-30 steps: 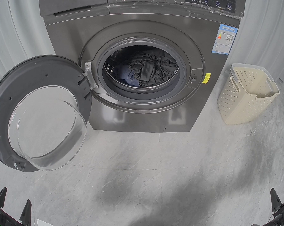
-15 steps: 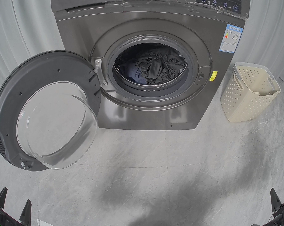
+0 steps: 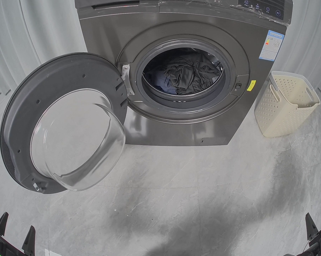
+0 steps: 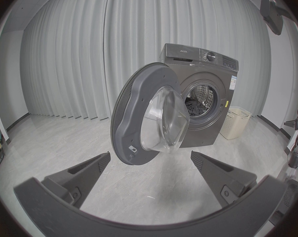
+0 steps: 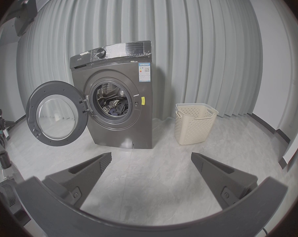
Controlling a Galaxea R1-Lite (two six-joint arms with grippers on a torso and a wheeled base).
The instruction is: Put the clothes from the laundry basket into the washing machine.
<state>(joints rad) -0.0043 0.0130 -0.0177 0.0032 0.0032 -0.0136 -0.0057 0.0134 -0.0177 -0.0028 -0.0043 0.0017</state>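
Left claw [image 4: 149,154] hangs low w/ fingers [image 4: 89,168] spread wide, nothing btwn them. Right claw [image 5: 150,155] is the same: wide apart, empty. Both sit well back from the dark-grey front-loading washing machine [image 3: 189,132], which stands ahead of them on the pale grey marbled tile floor [image 3: 189,203].

Its round grey door w/ clear bulged window [image 3: 61,75] is swung fully out toward the left claw's side, leaving the drum mouth free, prob. so loads can go straight in. Dark grey & blue clothes [image 3: 189,76] lie heaped inside the drum, ahead of and btwn the claws, well apart from both.

Cream perforated plastic laundry basket [image 3: 281,114] stands upright just beside the machine on the right claw's side, handy for that arm. No cloth shows above its rim, and what's visible inside looks bare, but its near wall hides the bottom, so can't confirm it's emptied. If it is, loading looks about done.

Rear of drum is dark, so items are hard to count. Head view cuts both claws off at its lower edge, tips alone poking in; machine top is cropped too.
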